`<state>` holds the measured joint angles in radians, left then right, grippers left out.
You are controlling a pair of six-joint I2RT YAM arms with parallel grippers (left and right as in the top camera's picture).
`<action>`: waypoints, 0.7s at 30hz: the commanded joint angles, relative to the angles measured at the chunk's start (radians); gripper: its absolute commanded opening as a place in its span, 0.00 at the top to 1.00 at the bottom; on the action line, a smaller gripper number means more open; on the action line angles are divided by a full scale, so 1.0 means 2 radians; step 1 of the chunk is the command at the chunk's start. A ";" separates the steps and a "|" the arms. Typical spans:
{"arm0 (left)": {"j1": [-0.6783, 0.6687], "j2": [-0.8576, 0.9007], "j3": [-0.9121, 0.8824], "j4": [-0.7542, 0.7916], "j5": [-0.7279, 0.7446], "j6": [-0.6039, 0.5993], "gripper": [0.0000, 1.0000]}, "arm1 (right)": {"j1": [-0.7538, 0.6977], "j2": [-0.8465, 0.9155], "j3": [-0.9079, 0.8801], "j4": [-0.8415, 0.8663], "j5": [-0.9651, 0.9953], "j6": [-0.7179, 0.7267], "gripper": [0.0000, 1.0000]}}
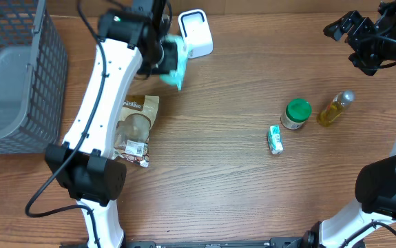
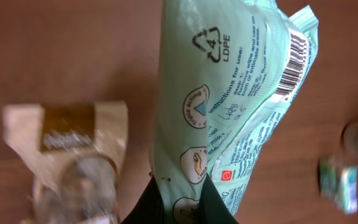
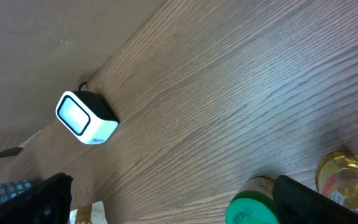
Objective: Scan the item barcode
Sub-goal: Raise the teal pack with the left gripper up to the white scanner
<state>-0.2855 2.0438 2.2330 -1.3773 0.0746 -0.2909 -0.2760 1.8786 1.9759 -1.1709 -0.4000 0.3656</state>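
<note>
At the wooden table point(image 1: 211, 172), the left gripper point(image 2: 180, 206) is clamped nearly closed on the bottom edge of a mint-green pouch point(image 2: 228, 93), lifted clear of the tabletop. We see the pouch hanging just beside the white scanner point(image 1: 195, 33), which stands at the far edge of the table, and slightly nearer to us than it. From overhead we cannot tell whether the two touch. In the left wrist view the pouch's barcode point(image 2: 294, 62) sits along its upper right edge.

At the far left, a grey basket point(image 1: 53, 62) stands empty.

Below the raised pouch, partly under the left arm, a beige snack bag point(image 1: 136, 127) lies flat. Well to the right, a yellow bottle point(image 1: 335, 109) stands upright just beside a green-lidded jar point(image 1: 297, 114), and a small green-and-white carton point(image 1: 275, 139) lies near the jar, on its near side.

The right gripper point(image 3: 169, 180) hangs above the table's far right, fingers spread wide with nothing between them. Open tabletop lies between it and the scanner.
</note>
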 commanded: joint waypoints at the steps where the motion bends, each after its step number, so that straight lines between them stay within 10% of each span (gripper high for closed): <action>1: 0.003 -0.017 0.071 0.002 -0.072 -0.014 0.96 | 0.000 -0.007 0.010 0.001 0.003 -0.003 0.00; 21: -0.077 0.129 0.079 0.318 -0.520 0.193 0.96 | 0.000 -0.007 0.010 0.001 0.003 -0.003 0.00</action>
<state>-0.4252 2.2181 2.3760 -0.7929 -0.7002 -0.0624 -0.2756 1.8786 1.9759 -1.1713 -0.4000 0.3660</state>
